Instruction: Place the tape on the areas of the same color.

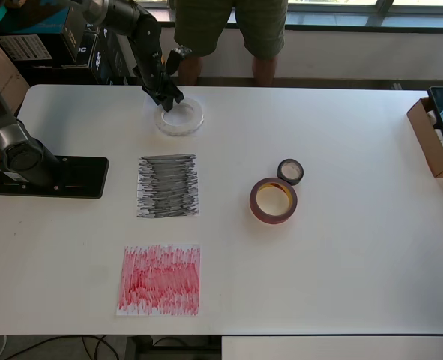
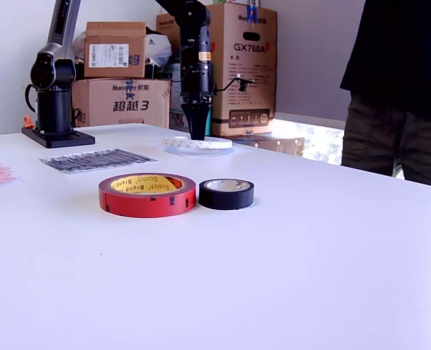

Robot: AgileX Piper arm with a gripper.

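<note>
Nearest in the exterior view, the red tape roll (image 2: pixel 147 194) lies flat on the desk (image 2: pixel 288 277) with the small black roll (image 2: pixel 227 194) just beside it, at or near touching; neither is on any sheet. Both remain to be sorted.

Further back, the black-scribbled sheet (image 2: pixel 97 160) lies bare. The red-scribbled sheet (image 1: pixel 160 279) sits below it in the overhead view, also bare.

At the far edge, the white tape ring (image 1: pixel 180 117) lies flat on what appears to be the white sheet (image 2: pixel 173 151), faint against the desk; its edges are hard to trace. The gripper (image 2: pixel 197 130) stands over the ring's rim, jaws pointing down and drawn near together at the tips. Whether they pinch the ring wall or have let go cannot be determined.

Judgement: the step in hand is setting down the white ring. To do it well, the ring should rest fully flat before the jaws part, and the arm should rise straight up so the ring is not dragged off its area.

Containers: a cardboard box (image 1: pixel 433 139) at the overhead view's right edge holds a dark flat device; stacked cartons (image 2: pixel 120 76) stand behind the desk, contents unseen.
</note>
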